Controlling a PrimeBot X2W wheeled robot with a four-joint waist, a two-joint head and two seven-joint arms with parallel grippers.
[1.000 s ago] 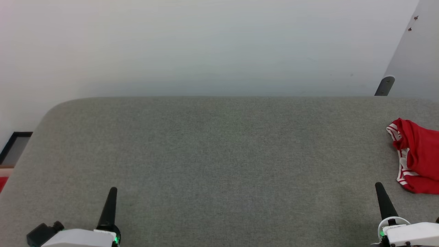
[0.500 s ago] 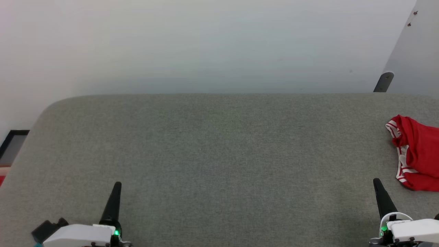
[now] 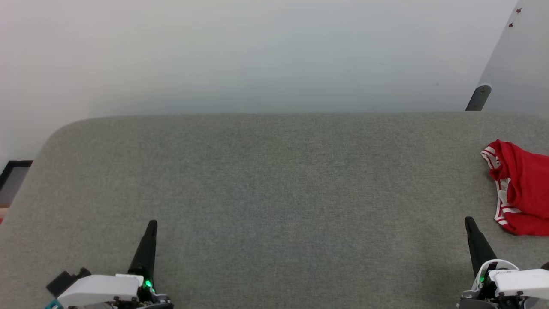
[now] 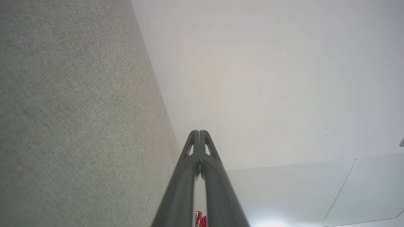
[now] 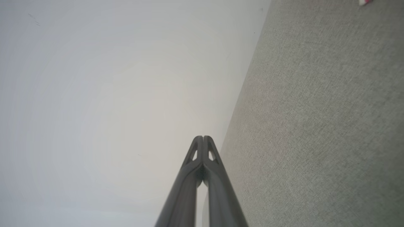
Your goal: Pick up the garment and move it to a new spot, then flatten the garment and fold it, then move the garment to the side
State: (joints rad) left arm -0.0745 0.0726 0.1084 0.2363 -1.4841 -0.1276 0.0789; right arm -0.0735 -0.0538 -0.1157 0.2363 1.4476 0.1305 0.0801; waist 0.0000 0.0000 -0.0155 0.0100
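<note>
The garment point(image 3: 521, 189), bright red with white striped trim, lies bunched at the far right edge of the grey fabric surface point(image 3: 274, 180), partly cut off by the head view's border. A sliver of the garment point(image 4: 200, 219) peeks between the left fingers in the left wrist view. My left gripper point(image 3: 152, 224) is shut at the lower left, holding nothing. My right gripper point(image 3: 468, 220) is shut at the lower right, a short way to the left of and below the garment. Both wrist views show the left gripper point(image 4: 199, 132) and right gripper point(image 5: 203, 137) with fingers pressed together.
A pale wall rises behind the grey surface. A dark bracket point(image 3: 478, 98) sits on a slanted panel at the upper right. A dark-framed object point(image 3: 13, 177) stands beyond the surface's rounded left corner.
The whole head picture has shifted slightly, so the camera has moved. Both grippers stand a little higher in the picture than before, still shut. The garment lies as it was.
</note>
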